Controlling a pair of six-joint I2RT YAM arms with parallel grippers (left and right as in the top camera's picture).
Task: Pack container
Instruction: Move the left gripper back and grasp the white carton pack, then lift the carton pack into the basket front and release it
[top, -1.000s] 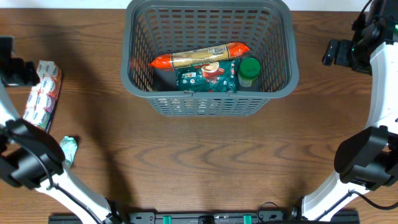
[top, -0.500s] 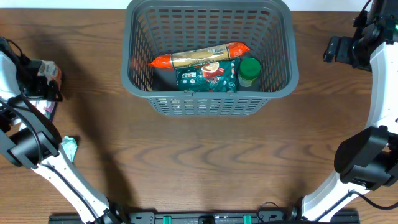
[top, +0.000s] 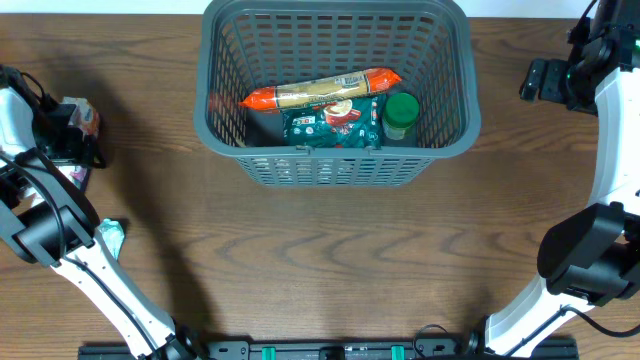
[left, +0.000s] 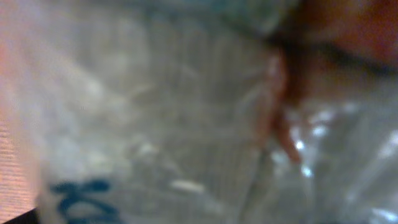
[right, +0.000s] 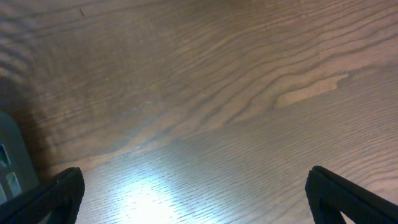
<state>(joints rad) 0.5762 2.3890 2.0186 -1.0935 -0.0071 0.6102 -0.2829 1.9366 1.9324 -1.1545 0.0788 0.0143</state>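
Observation:
The container (top: 338, 165) is a large dark grey basket at the top middle of the overhead view. It holds a long orange-ended sausage pack (top: 320, 92), a green packet (top: 333, 127) and a green-lidded jar (top: 400, 115). My left gripper (top: 62, 140) is down on a plastic-wrapped multipack of white and red cups (top: 82, 116) at the far left. The blurred wrap (left: 155, 124) fills the left wrist view and only one dark fingertip shows there, at the bottom left corner. My right gripper (top: 532, 82) is open and empty above bare table to the right of the container (right: 7, 155), with its fingertips wide apart (right: 196, 186).
A small teal packet (top: 110, 240) lies on the wooden table at the lower left, beside the left arm. The table's far edge runs just behind the container.
My left gripper has moved in from the far left edge and dropped onto the multipack, now covering most of it. The right arm has not moved.

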